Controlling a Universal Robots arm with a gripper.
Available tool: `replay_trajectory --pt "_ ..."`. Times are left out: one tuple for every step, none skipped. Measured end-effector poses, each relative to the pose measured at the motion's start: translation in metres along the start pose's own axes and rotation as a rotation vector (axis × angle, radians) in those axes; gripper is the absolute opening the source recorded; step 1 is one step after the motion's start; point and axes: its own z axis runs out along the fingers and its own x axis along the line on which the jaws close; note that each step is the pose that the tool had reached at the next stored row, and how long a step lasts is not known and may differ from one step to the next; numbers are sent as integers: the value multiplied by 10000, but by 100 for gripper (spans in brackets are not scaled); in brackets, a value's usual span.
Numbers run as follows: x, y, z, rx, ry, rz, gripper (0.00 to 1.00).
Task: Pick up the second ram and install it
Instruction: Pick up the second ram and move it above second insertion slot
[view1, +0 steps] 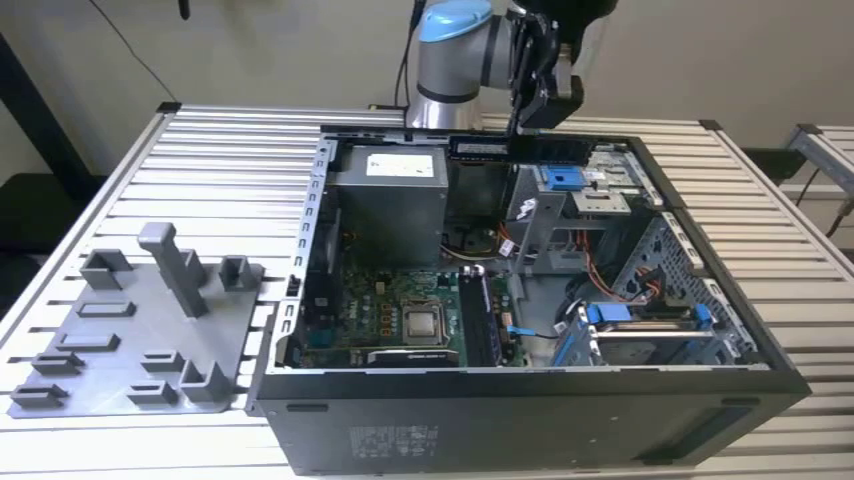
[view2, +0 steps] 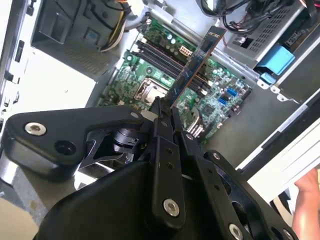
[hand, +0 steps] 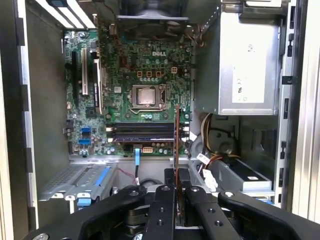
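Robot arm's tool (view1: 531, 128) grips the second ram (view1: 518, 148), fingers closed narrow on the flat faces of the stick, above the rear edge of the open computer case (view1: 534, 420) on the slatted desk (view1: 227, 150). In both wrist views the ram (view2: 195, 62) (hand: 176, 135) juts beyond the fingers and hangs over the case's motherboard (view2: 220, 85) (hand: 145, 65), apart from the memory slots (hand: 142, 131). A grey holder plate (view1: 134, 330) lies beside the case, on the exterior view's left.
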Motion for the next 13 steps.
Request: replay_trajectory --pt "-28 1 3 0 -1 0 14" --pt "-57 1 6 0 -2 0 14" --pt "-86 2 9 -1 -1 0 14" --pt "-109 2 11 0 -2 0 14" --pt "-130 3 14 0 -4 1 14" --pt "-149 3 16 0 -3 1 14" --pt "-167 4 17 0 -4 1 14" --pt "-186 4 19 0 -4 1 14" --pt "-205 4 21 0 -5 0 14" --pt "-220 5 22 -1 -4 0 14" --pt "-233 5 24 0 -5 1 14" --pt "-240 5 24 0 -5 1 14" --pt "-240 5 24 -1 -4 -1 14"
